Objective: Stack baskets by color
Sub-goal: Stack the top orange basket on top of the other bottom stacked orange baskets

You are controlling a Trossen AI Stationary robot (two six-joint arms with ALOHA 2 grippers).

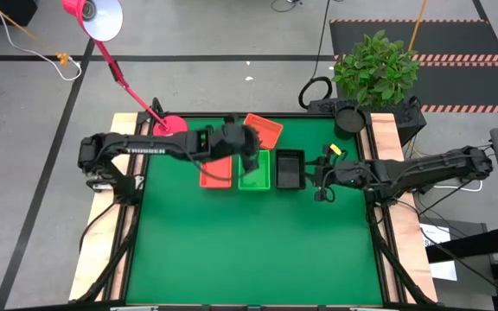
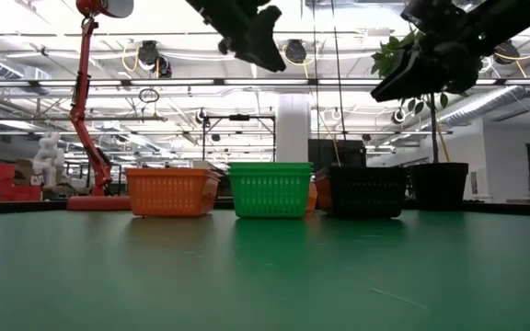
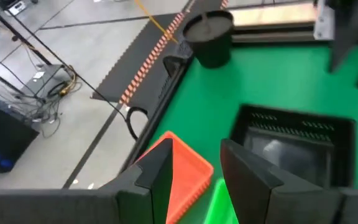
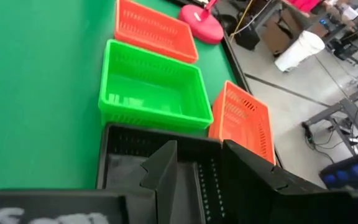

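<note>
Three baskets stand in a row on the green mat: an orange one (image 1: 216,171), a green one (image 1: 255,170) and a black one (image 1: 290,168). A second orange basket (image 1: 264,130) lies askew behind them near the far edge. My left gripper (image 1: 254,151) hangs open, high above the orange and green baskets (image 2: 263,51), with nothing between its fingers (image 3: 194,180). My right gripper (image 1: 312,176) is open too, raised just right of the black basket (image 4: 129,162), also high in the low view (image 2: 389,87).
A pink lamp base (image 1: 171,125) sits at the far left of the mat, its red arm reaching off the table. A black plant pot (image 1: 349,117) stands at the far right corner. The mat's near half (image 1: 258,250) lies bare.
</note>
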